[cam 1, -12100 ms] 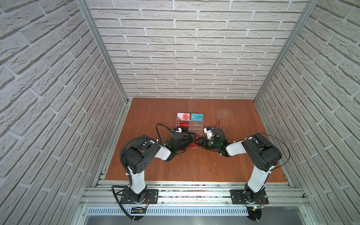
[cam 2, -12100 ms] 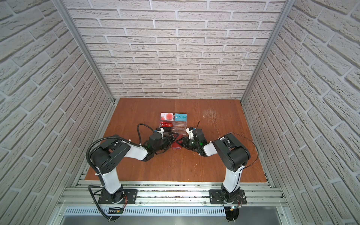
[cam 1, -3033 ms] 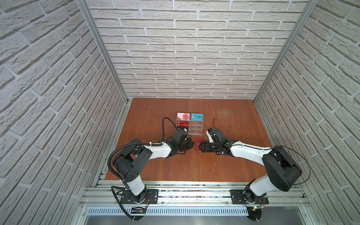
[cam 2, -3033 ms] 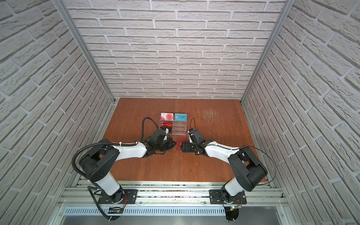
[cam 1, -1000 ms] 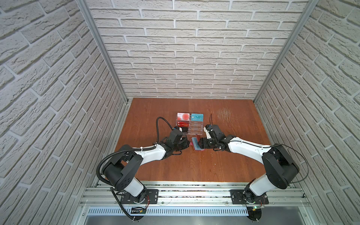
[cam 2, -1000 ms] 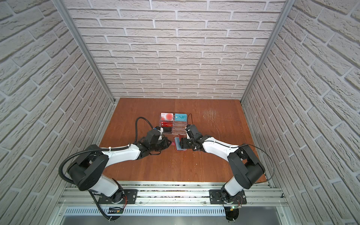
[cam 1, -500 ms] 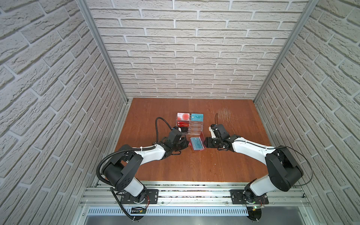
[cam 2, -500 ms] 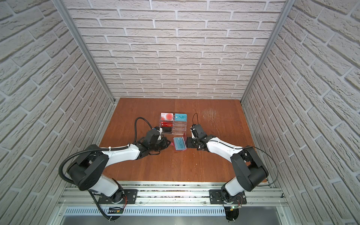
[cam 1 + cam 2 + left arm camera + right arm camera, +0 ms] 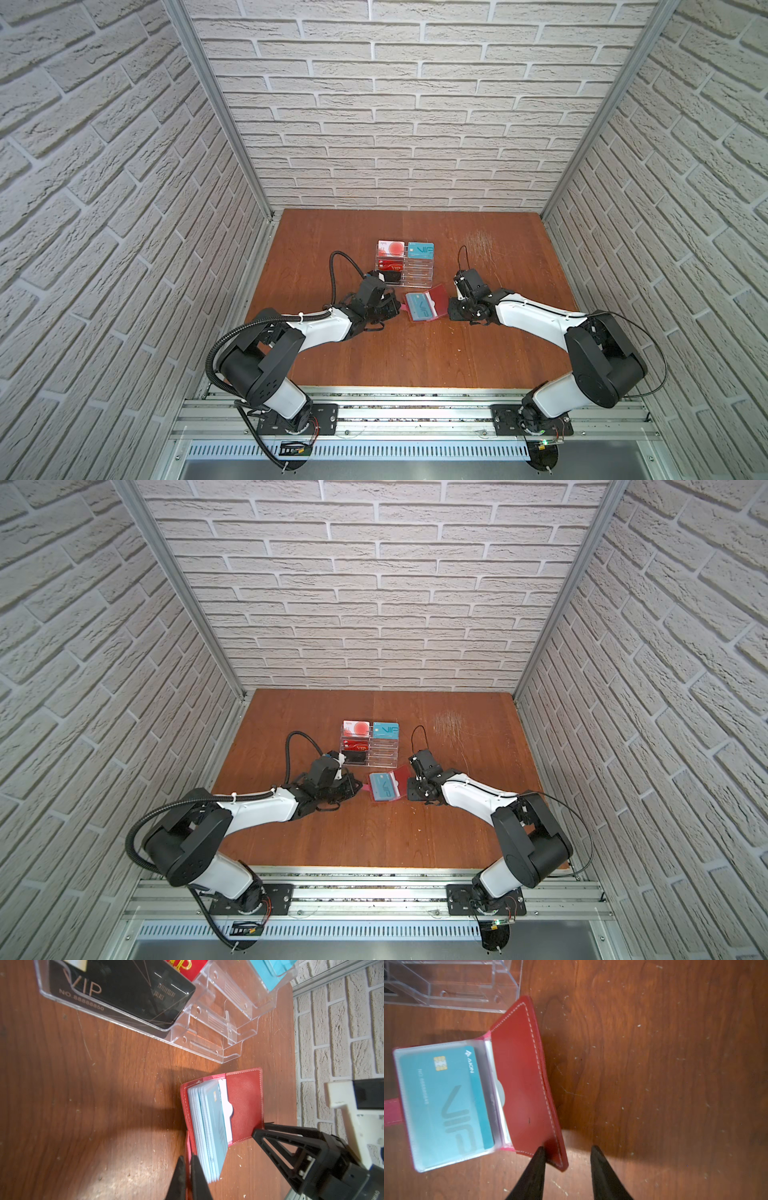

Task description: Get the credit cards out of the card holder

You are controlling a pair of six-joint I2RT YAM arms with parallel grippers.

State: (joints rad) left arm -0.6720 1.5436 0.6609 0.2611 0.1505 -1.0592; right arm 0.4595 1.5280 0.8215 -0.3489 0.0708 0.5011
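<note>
Red card holder (image 9: 439, 297) lies open on the table (image 9: 415, 353), teal card (image 9: 446, 1097) inside; left tool (image 9: 188, 1159) is clamped on its tab (image 9: 188, 1145), right tool (image 9: 567, 1148) straddles the holder's corner, jaws apart.

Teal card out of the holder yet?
No, the teal card sits sleeved inside the open holder.

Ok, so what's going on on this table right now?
Two robot arms are working on a small red leather-like card holder lying open on the wooden table. The left gripper is shut on its red snap tab. The right gripper has its jaws apart around a corner of the cover. The teal VIP card sits in its sleeve, not yet out.
</note>
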